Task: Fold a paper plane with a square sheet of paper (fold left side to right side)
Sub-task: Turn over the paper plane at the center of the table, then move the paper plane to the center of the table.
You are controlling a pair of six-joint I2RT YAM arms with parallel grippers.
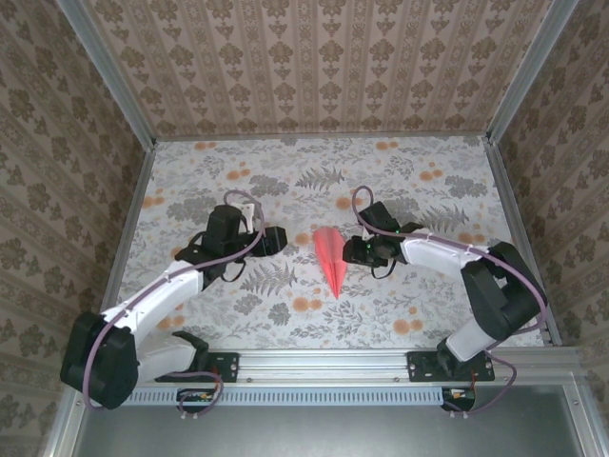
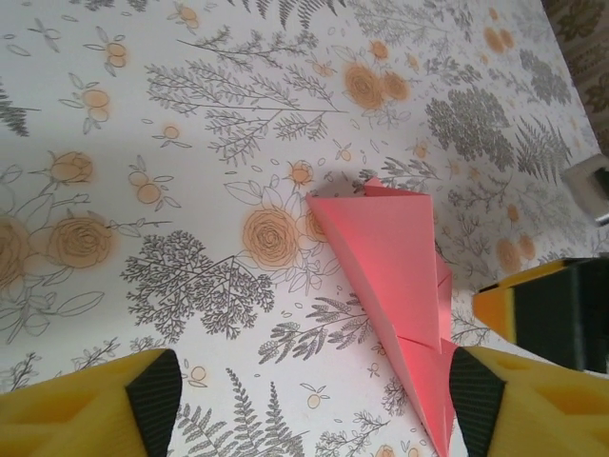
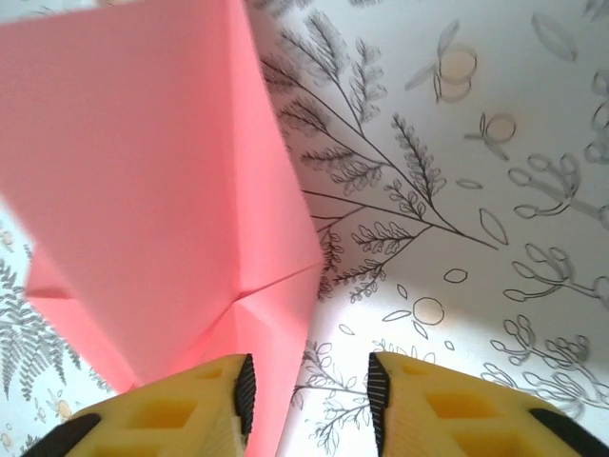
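- Roughly mid-desk, the paper plane (image 1: 330, 259) lies flat on the flower-printed cloth of the desk (image 1: 447, 190); it is a slim salmon-pink dart, with its sharp tip towards the arm bases and its broad end towards the far wall.
- From above, the plane sits between the two arms; the left pincer (image 1: 279, 238) is near its left side but apart from it, and the right pincer (image 1: 354, 249) is right up against its right side.
- Left pincer: the jaws stand wide apart and have hold of nothing; in the left wrist view its yellow fingers (image 2: 76, 409) frame the bottom corners, with bare cloth between them; the plane's narrow end runs down just beside the dark pad of the right-hand finger, and I cannot tell whether they touch.
- Right pincer: the jaws are parted by a moderate gap and clamp nothing; in the right wrist view printed cloth shows between the two yellow fingers (image 3: 476, 414); the pink paper passes close by the left-hand finger, and its edge reaches a little into the gap.
- Folds show on the plane in both wrist views; layered flaps overlap along its length, and short creases meet near the right pincer's left-hand finger.
- In the left wrist view a yellow and black part, seemingly of the right pincer, sits just beyond the plane's right edge.
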